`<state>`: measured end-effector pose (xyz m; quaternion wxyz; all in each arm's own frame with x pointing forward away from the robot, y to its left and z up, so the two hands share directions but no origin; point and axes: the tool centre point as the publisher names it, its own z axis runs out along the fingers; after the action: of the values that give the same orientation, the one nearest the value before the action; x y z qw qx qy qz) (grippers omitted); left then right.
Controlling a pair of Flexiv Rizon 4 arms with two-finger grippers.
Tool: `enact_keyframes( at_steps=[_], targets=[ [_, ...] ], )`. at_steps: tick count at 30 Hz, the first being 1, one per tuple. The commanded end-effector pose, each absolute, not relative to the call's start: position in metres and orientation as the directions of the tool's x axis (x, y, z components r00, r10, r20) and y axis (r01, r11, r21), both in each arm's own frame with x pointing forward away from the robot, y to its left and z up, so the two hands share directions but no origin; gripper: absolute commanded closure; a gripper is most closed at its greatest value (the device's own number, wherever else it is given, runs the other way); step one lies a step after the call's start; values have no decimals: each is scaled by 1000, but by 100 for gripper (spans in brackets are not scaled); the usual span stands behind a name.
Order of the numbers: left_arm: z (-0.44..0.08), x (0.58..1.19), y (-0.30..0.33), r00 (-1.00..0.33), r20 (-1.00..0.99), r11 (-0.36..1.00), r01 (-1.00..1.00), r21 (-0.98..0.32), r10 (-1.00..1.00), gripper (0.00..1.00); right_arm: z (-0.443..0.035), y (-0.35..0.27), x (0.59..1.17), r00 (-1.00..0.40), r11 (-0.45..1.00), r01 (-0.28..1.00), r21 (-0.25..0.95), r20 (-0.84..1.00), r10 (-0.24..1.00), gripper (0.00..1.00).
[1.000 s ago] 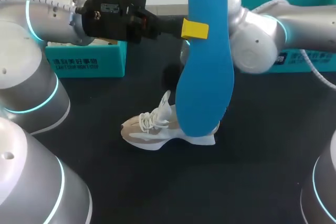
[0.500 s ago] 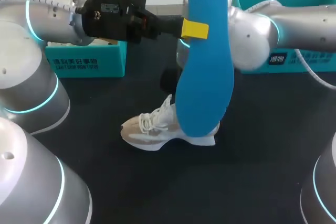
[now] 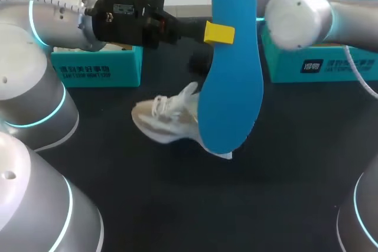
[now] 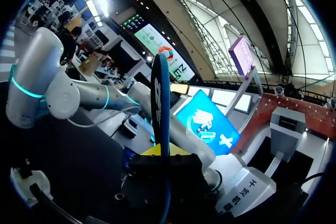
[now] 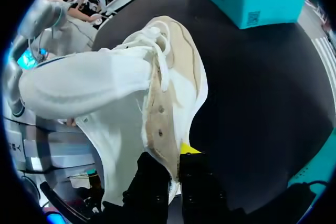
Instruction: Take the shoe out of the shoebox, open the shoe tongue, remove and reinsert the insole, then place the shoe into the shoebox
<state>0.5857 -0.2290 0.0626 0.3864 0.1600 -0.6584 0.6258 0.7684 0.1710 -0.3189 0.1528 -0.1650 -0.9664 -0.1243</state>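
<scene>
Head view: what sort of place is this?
Probably a robot test bench: a black table, two teal shoeboxes at its back, and the left tool holding up a blue insole by a white shoe.

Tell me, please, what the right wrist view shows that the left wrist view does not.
Only the right wrist view shows the white and beige shoe up close, pinched at its edge by the right gripper, and a teal shoebox beyond it. Only the left wrist view shows the blue insole, edge-on and upright in the left gripper, and the right arm. Both show the dark table.
</scene>
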Motion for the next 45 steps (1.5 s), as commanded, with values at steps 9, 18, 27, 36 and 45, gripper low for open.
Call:
enact_keyframes(
  at_steps=[9, 18, 27, 36, 45],
  targets=[
    [61, 585, -230, -651, 708, 165, -694, -701, 273, 100, -315, 158, 754, -894, 804, 444, 394, 252, 370, 100],
    [61, 585, -230, -651, 708, 165, -694, -701, 273, 100, -309, 161, 755, -725, 659, 686, 307, 355, 590, 100],
    [61, 585, -230, -651, 708, 165, -694, -701, 273, 100, -303, 154, 739, -364, 321, 931, 171, 471, 804, 100],
    [61, 585, -230, -651, 708, 165, -694, -701, 273, 100, -306, 152, 723, -156, 107, 985, 137, 422, 893, 100],
    [61, 585, -230, -651, 708, 165, -694, -701, 273, 100, -301, 151, 724, -144, 127, 989, 75, 300, 943, 100]
  ],
)
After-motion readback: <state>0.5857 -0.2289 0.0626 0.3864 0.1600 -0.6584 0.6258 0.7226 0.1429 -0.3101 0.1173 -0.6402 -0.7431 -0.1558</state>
